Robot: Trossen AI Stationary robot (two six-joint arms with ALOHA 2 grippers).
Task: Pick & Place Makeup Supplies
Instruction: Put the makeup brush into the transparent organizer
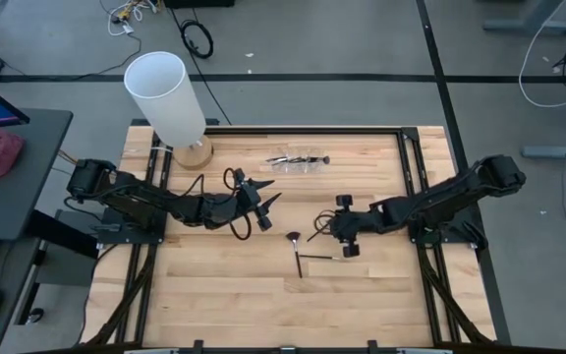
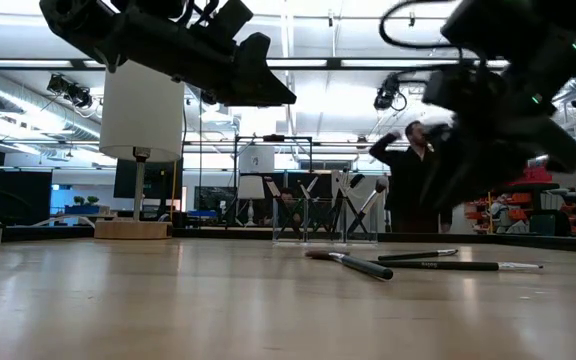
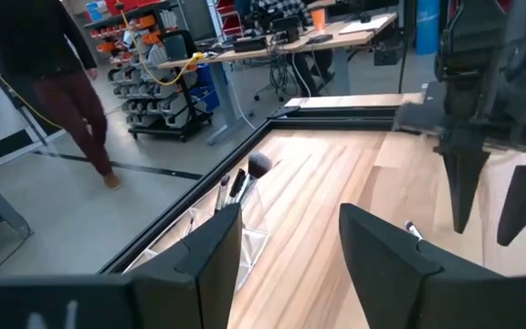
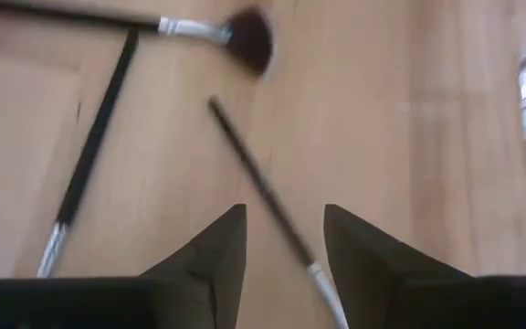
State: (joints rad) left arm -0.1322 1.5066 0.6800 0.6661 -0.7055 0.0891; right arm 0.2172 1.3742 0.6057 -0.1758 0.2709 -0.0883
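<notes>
Right wrist view showed the right pincer point(image 4: 284, 239) with its two dark fingers apart and empty, and a thin brush point(image 4: 263, 196) lay on the bench point(image 4: 400, 146) running slantwise from between the fingertips away ahead, silvery end nearest the fingers. Its long axis crossed the gap at an angle rather than square to it, so I judged the coming grasp would turn on how the wrist was rolled to that handle. Just beyond lay a second thin brush point(image 4: 89, 160) off to one side, and farther still a fan-headed brush point(image 4: 217, 32) lay across, its dark bristles ahead of the pincer.

From the high view, the three loose brushes point(image 1: 308, 251) lay near the bench's middle, just beside the right pincer point(image 1: 342, 236) on its inner side; the left pincer point(image 1: 260, 202) hung well apart from them, fingers spread and holding nothing. The right arm was plainly the nearer.

Farthest off, toward the back edge, a clear holder point(image 1: 298, 162) already carried several brushes, and a tall white cylinder point(image 1: 165, 93) stood at the rear left corner.
</notes>
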